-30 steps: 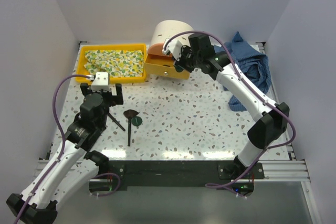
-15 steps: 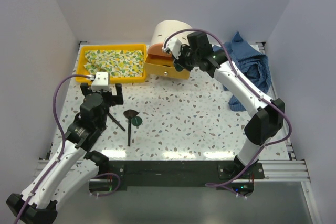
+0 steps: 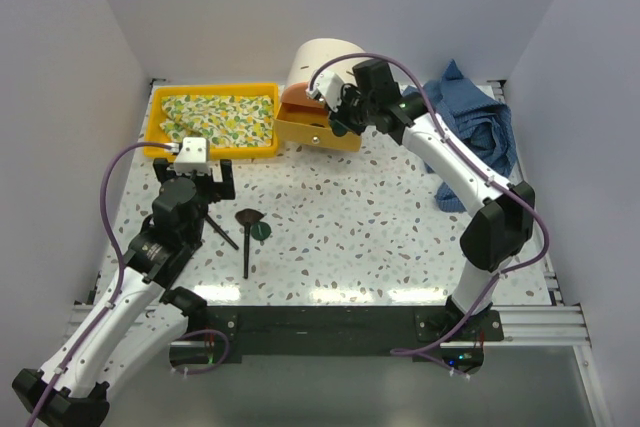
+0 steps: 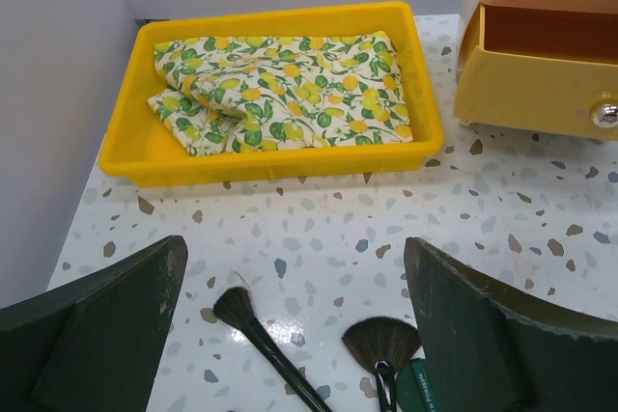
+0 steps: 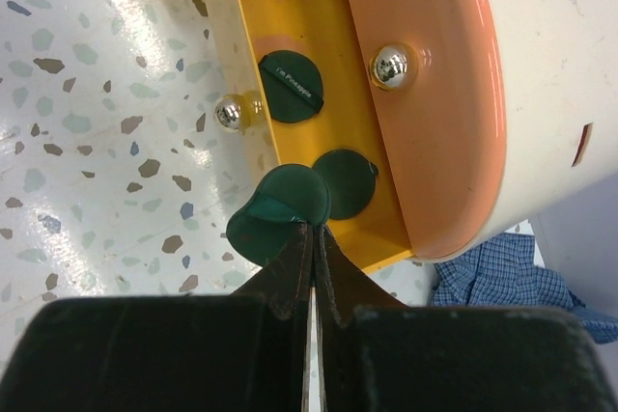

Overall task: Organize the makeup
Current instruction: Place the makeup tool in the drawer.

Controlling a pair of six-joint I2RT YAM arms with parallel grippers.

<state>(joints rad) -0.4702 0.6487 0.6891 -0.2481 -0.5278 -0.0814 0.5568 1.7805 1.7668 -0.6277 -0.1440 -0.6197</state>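
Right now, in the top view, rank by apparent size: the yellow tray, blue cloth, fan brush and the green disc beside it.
1. yellow tray
2. blue cloth, nearly as large and partly hidden, so these two are unsure
3. fan brush
4. green disc

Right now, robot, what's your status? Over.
Left fingers open above two brushes. Right fingers shut on a green disc at the open yellow drawer front edge. Two discs already inside. Nothing in the way.
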